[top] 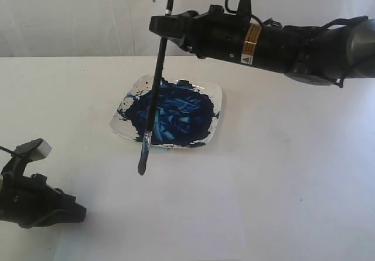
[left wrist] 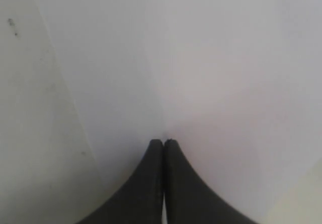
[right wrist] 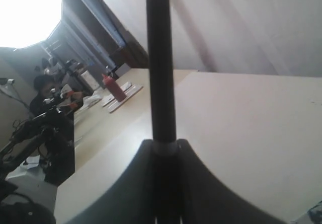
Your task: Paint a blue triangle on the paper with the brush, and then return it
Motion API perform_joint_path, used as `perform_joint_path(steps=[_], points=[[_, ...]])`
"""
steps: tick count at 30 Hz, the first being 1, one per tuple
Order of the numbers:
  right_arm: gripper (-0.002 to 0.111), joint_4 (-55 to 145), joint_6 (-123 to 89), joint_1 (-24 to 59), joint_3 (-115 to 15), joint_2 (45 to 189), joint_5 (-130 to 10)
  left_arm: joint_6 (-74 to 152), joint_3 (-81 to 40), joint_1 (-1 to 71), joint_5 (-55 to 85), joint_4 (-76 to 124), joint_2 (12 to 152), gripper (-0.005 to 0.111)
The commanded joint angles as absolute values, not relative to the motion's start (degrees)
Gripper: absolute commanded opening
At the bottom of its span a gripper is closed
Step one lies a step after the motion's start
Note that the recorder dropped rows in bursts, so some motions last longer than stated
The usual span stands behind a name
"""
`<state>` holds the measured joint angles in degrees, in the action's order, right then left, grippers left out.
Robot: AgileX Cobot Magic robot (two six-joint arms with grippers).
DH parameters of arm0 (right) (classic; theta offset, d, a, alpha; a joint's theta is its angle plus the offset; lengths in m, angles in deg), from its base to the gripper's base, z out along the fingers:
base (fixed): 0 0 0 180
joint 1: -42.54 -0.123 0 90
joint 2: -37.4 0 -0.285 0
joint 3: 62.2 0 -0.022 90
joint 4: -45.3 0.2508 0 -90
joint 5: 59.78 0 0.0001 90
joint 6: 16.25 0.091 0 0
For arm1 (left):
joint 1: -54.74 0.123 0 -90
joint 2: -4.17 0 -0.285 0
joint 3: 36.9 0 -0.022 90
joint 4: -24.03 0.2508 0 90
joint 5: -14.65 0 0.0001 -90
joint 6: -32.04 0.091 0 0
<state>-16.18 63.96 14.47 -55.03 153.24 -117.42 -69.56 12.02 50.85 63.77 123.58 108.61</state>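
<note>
We found the paper (top: 176,214) blank, painting and return outstanding; right gripper (top: 166,25) clamped the loaded brush (top: 155,85), left gripper (left wrist: 163,144) closed, empty.

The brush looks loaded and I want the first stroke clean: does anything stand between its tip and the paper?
Nothing visible does. The brush, clamped in the right gripper, hangs just past the plate's near rim, above bare paper. The left gripper sits shut well left of the tip.

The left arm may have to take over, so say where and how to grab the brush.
Grip the brush midway on its bare black handle, below the right gripper, coming level from the left: it hangs nearly upright, its tip coated with paint.
</note>
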Motion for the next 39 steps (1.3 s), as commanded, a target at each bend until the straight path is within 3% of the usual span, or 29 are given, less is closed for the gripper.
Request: perform_joint_path(steps=[1,21,39], points=[[0.000,-18.30,64.91,11.53,-54.72,152.66,-117.63,-69.52,12.33,50.60,62.95,123.98,107.96,0.000],[0.000,-16.05,65.01,4.24,-52.73,156.15,-112.08,-69.52,12.33,50.60,62.95,123.98,107.96,0.000],[0.000,-12.06,64.40,3.71,-52.85,159.41,-108.94,-69.52,12.33,50.60,62.95,123.98,107.96,0.000]])
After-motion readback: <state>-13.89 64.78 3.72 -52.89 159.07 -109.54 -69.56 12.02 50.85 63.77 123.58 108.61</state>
